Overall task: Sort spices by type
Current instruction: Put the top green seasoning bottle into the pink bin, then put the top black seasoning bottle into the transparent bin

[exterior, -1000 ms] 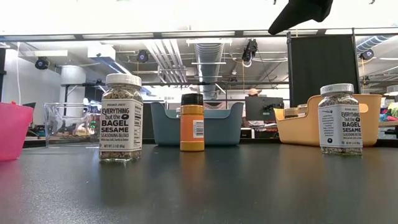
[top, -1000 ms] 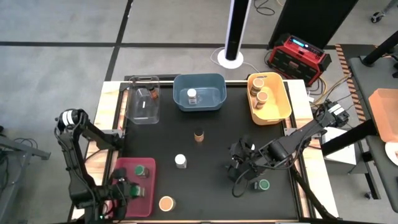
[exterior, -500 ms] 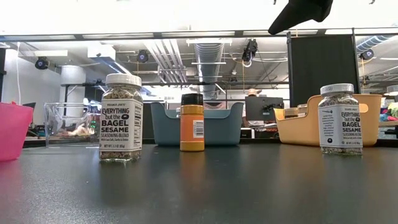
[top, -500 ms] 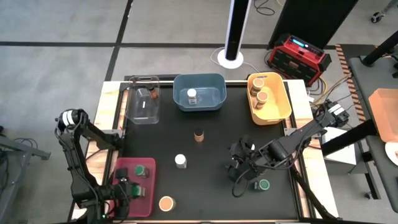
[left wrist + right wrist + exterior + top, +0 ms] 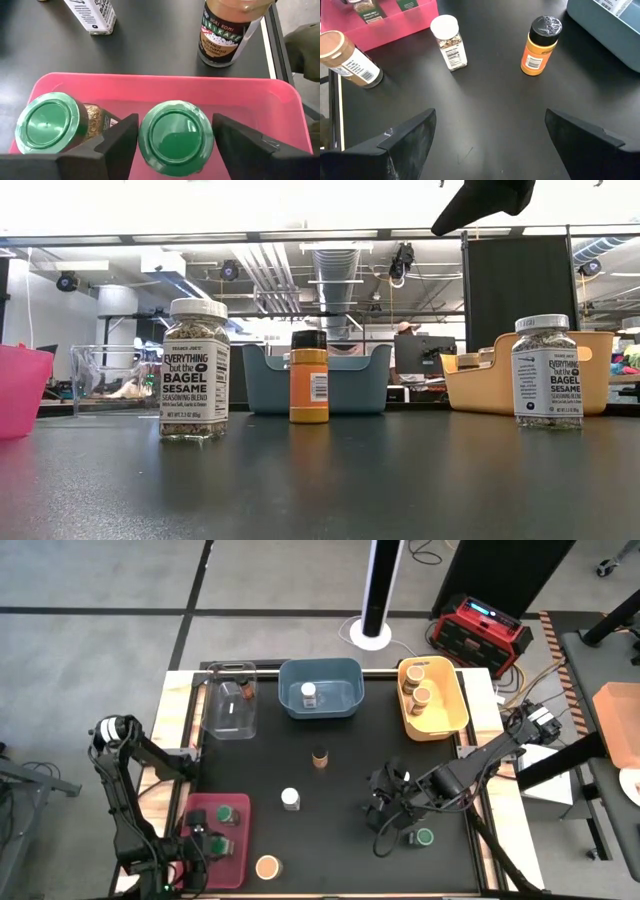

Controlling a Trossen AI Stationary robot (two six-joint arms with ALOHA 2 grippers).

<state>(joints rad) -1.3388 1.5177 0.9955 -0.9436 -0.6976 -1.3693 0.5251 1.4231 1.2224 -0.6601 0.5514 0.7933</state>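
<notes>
The left tool (image 5: 172,140) is hanging over the red bin (image 5: 240,865) at the near left corner of the black worktop (image 5: 340,790). Its fingers (image 5: 120,137) are standing apart on either side of a green-lidded jar (image 5: 176,136) inside the bin, with no gap showing on either side, so the jar is being gripped. A second green-lidded jar (image 5: 47,125) is standing just beside it in the same bin. A tan-lidded jar (image 5: 267,867) is sitting on the worktop just right of the bin. A white-lidded sesame jar (image 5: 290,798) and a dark-lidded orange jar (image 5: 320,756) are standing apart near the middle. At the far edge, a clear bin (image 5: 232,725) is holding one small jar, a blue bin (image 5: 345,705) is holding a white-lidded jar (image 5: 309,694), and a yellow bin (image 5: 450,715) is holding tan-lidded jars (image 5: 417,690). The right tool (image 5: 385,808) is hovering wide open and empty over the worktop right of centre, with another green-lidded jar (image 5: 424,837) just beside it.
</notes>
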